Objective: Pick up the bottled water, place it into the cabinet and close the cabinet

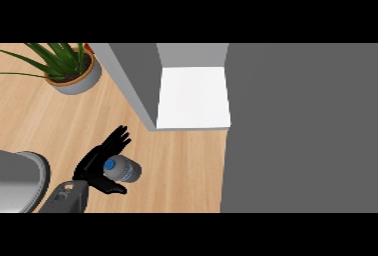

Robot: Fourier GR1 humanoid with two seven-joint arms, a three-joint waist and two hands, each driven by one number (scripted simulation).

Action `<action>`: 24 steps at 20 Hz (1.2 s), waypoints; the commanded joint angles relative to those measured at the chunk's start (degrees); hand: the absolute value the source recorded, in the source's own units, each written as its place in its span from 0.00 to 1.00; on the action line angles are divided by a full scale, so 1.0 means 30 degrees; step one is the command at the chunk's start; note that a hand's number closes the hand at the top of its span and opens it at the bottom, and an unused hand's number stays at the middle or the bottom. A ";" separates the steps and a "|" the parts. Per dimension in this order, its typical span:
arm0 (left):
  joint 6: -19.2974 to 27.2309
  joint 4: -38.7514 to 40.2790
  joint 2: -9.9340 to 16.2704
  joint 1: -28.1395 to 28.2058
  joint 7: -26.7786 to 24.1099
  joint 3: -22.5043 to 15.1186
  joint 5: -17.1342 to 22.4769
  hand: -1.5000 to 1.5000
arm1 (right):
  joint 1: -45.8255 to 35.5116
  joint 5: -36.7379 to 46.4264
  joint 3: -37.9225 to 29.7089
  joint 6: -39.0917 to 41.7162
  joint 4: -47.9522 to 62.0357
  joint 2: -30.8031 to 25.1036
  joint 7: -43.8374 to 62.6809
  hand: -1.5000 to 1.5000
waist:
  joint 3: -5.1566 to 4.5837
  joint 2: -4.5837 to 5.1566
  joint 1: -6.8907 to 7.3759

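- Head view, only one there is: the left hand (100, 160) sits at the lower left of the wooden counter (177, 170), coming up off a grey forearm from the bottom edge.
- The bottled water (120, 168) is right against that hand's palm, seen from above with its blue cap showing. Fingers fan out past it on the far side and the thumb hooks under the near side, so I'd call it cupped around the bottle, though the fingers look fairly straight, not really wrapped tight.
- Can't tell if the bottle is off the counter yet or just standing there.
- Right hand doesn't show anywhere.
- The cabinet (193, 97) is up and to the right, open, with its white shelf floor visible and a grey side wall facing the hand. Well apart from the bottle.
- Big grey panel (299, 127) fills the right side, my guess is that's the open cabinet door.
- Potted plant (70, 67) top left, some round grey thing (21, 180) at the left edge, both out of the way.
- Step-wise I'd say it's the grab stage. Next it needs to finish curling in, lift, then carry right and forward onto the white shelf without clipping the grey wall.
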 commanded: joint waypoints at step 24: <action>-0.4794 0.1151 -0.1735 0.0138 -0.1923 -0.1773 0.0135 1.00 | -0.0839 -0.0466 -0.0282 0.0031 0.0946 -0.0203 0.0086 0.00 | -0.0063 0.0094 -0.0080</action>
